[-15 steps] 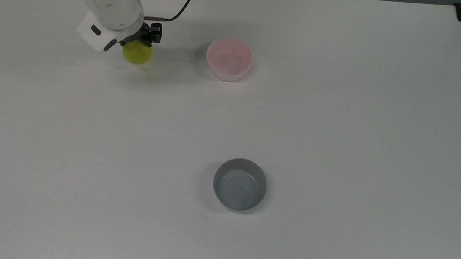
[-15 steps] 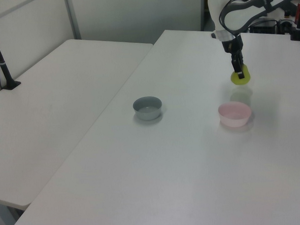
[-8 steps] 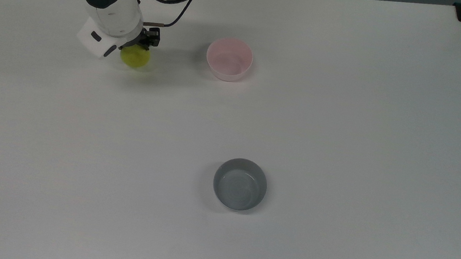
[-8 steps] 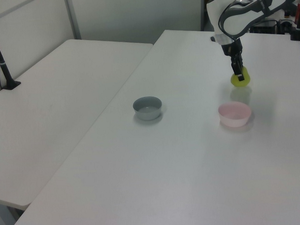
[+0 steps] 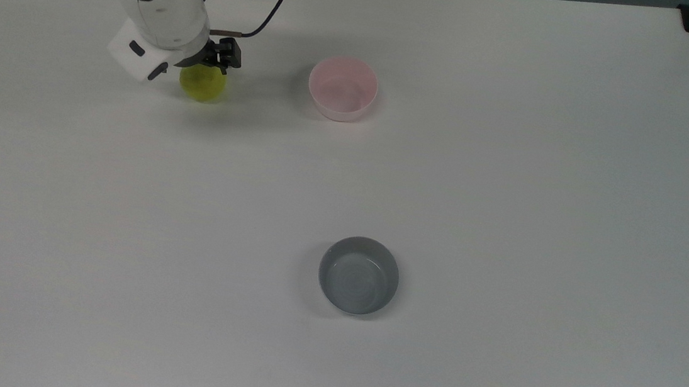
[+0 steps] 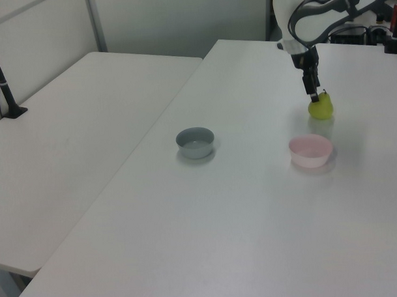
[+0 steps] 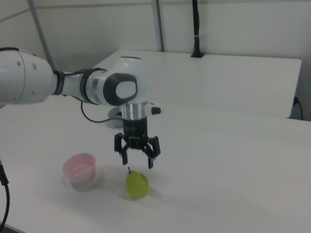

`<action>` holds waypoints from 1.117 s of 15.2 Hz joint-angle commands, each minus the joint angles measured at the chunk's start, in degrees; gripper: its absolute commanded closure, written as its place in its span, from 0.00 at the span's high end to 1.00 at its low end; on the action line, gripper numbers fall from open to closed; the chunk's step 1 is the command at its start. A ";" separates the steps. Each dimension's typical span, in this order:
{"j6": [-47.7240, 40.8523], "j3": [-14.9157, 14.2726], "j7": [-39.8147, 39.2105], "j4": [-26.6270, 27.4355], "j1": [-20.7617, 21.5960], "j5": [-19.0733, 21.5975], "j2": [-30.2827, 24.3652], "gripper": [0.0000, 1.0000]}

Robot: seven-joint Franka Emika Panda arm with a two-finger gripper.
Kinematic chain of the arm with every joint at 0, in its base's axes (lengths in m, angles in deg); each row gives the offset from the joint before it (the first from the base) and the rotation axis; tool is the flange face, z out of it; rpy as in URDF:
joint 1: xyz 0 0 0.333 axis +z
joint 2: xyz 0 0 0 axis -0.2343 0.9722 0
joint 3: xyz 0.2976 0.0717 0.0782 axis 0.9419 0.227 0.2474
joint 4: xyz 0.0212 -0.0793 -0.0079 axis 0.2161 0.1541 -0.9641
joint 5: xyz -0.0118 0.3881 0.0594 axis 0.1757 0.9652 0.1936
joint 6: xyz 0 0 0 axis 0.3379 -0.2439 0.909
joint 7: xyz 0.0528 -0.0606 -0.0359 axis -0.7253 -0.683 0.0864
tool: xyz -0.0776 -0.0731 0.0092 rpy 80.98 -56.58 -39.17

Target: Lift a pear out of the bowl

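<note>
Gripper (image 7: 137,162) released, fingers spread just above pear (image 7: 136,184); pear upright on white table (image 5: 511,171), beside empty pink bowl (image 7: 80,170). Grey bowl (image 5: 359,275) well apart.

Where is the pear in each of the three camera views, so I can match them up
Top view: the pear sits on the table at upper left, partly under the claw.
Left view: the pear is at upper right, beyond the pink bowl.
Right view: the pear stands at lower centre, just below the open claw.
Shared landmark: the pink bowl, close beside the pear in every view.
</note>
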 commanded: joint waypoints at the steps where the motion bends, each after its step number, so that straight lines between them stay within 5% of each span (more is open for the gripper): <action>1: -5.24 0.83 5.48 -5.30 3.60 0.02 -4.41 1.00; 9: -6.65 0.83 20.76 -13.66 12.22 6.00 -9.34 1.00; 17: -7.97 0.04 22.19 -13.84 11.61 7.93 -12.33 1.00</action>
